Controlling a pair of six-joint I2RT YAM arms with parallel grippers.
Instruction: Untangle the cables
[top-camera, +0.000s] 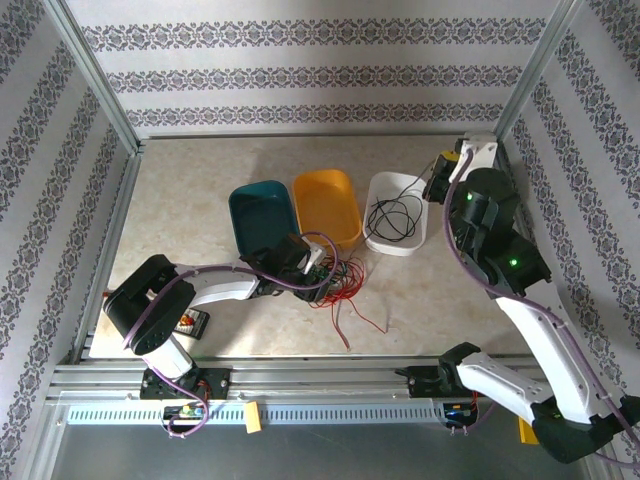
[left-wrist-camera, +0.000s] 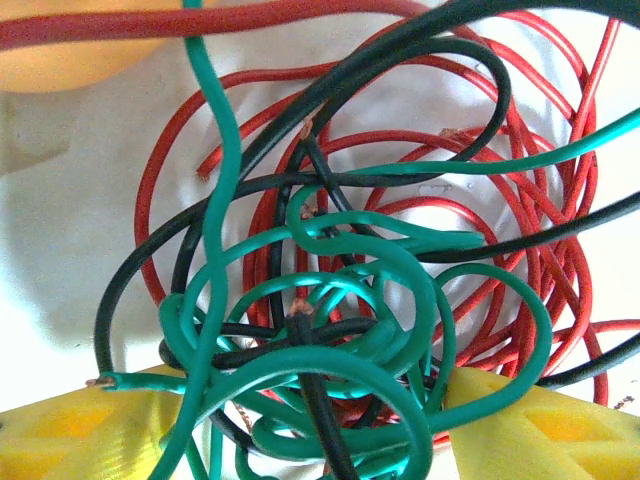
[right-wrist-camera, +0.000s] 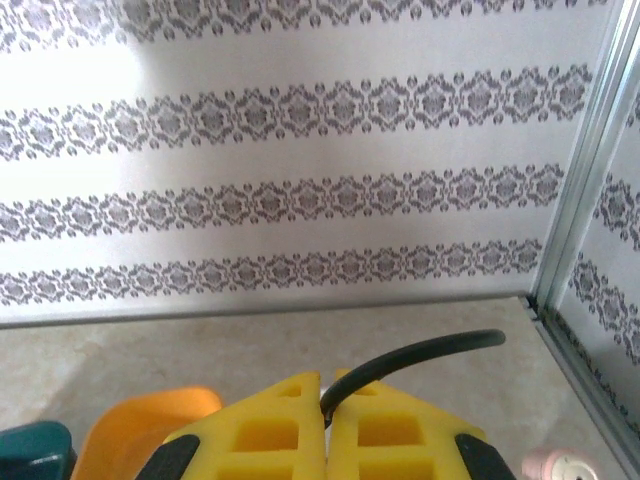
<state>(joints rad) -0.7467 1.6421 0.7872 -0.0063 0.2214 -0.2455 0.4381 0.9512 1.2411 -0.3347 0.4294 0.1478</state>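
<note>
The cables (top-camera: 335, 285) lie in a red, green and black tangle on the tabletop (top-camera: 200, 190), just below centre of the overhead frame, beneath the orange bin (top-camera: 328, 205) and right of the teal bin's (top-camera: 262, 210) lower end. Two red strands trail down out of the tangle.

The left jaws sit over the tangle's left side. In the left wrist view the tangle (left-wrist-camera: 340, 300) lies close under the camera, and the yellow fingers (left-wrist-camera: 80, 430) stand wide apart in the bottom corners, released, with green loops and a black strand between them.

A separate black cable (top-camera: 395, 215) lies coiled in the white bin (top-camera: 392, 248), right of the orange one, and rises to the right jaws at the upper right. In the right wrist view those fingers (right-wrist-camera: 250, 430) are clenched on it: the black cable (right-wrist-camera: 430, 352) comes out from between them and curves to the right.
</note>
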